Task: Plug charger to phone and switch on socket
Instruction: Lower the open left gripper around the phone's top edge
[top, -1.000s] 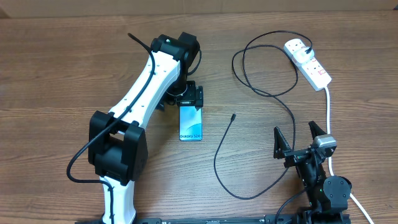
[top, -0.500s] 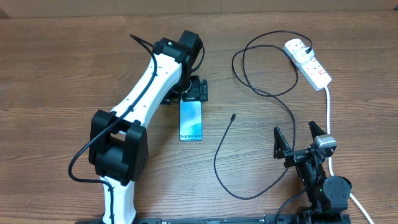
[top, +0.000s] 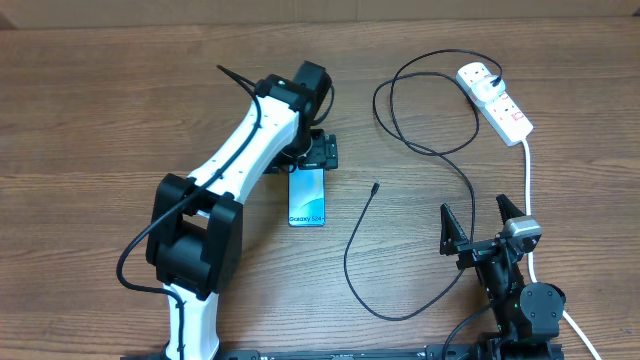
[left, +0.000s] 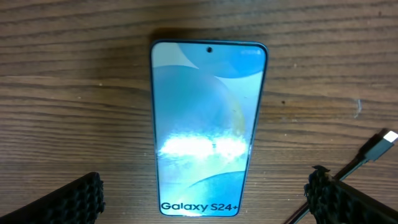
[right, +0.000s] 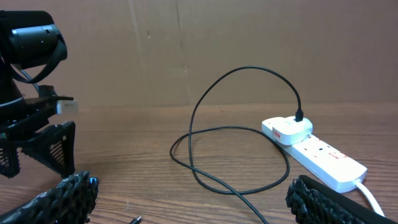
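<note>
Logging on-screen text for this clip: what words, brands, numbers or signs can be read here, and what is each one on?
"Galaxy S24+": dark lettering at one end of the phone's screen, sharp in the left wrist view, tiny from overhead.
Red print on the socket: too small and blurred to read in any view.
No other text shows.
</note>
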